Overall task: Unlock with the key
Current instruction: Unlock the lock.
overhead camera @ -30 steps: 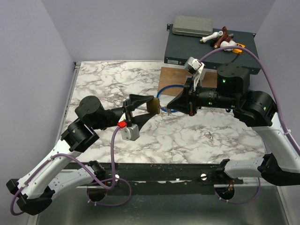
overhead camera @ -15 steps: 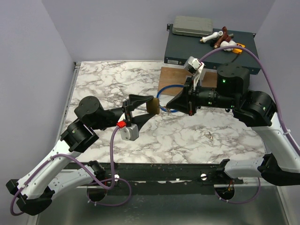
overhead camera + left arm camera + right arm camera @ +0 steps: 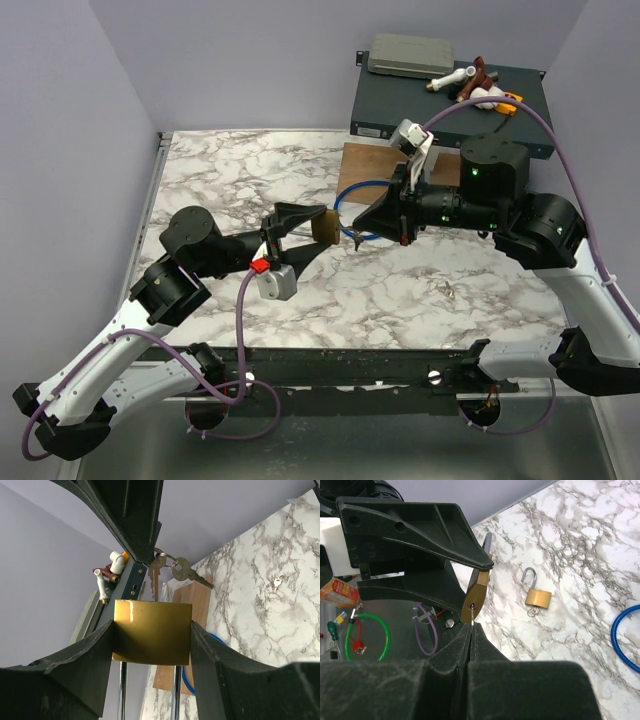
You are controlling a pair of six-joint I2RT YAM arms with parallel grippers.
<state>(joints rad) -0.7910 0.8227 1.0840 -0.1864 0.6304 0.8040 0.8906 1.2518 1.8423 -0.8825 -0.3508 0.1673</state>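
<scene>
My left gripper (image 3: 324, 227) is shut on a brass padlock (image 3: 152, 631), one black finger on each side face, holding it above the marble table (image 3: 420, 290). Its two silver shackle bars (image 3: 176, 690) run down between the fingers. My right gripper (image 3: 471, 626) is shut on the key (image 3: 471, 619), a slim grey blade. The blade's tip meets the keyhole in the padlock's (image 3: 476, 597) end face; how deep it sits I cannot tell. In the left wrist view the key (image 3: 153, 582) hangs from the right fingertips (image 3: 142, 540), with a second key (image 3: 187, 572) on its ring.
A second brass padlock (image 3: 538, 597) with a raised shackle lies on the marble. A small loose key (image 3: 275, 583) lies further off. A blue cable loop (image 3: 350, 200), a wooden board (image 3: 375, 162) and a dark box (image 3: 450, 105) with clutter sit at the back right.
The right gripper has edged slightly left towards the padlock. The left arm and padlock have not moved.
</scene>
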